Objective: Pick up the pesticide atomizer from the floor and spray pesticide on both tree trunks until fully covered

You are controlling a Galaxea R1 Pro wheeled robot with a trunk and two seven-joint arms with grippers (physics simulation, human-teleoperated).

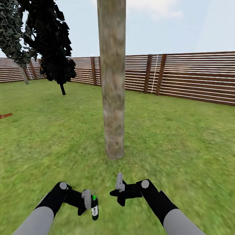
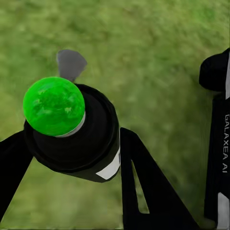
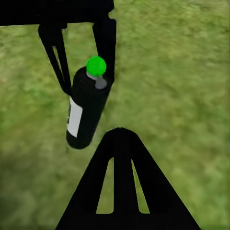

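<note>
The left gripper is clamped on the pesticide atomizer, a small dark bottle with a white band and a green tip; in the left wrist view the bottle sits between the black fingers with its green cap facing the camera. In the right wrist view the same bottle hangs in the left gripper over the grass. The right gripper holds nothing, the grey mount on its wrist pointing up toward the tree trunk; how far its jaws are parted I cannot tell. Both grippers hang low over the lawn, just short of the trunk's base, the atomizer to the trunk's left. Behind the trunk runs the slatted wooden fence, and left of the trunk stands a dark-leaved tree
</note>
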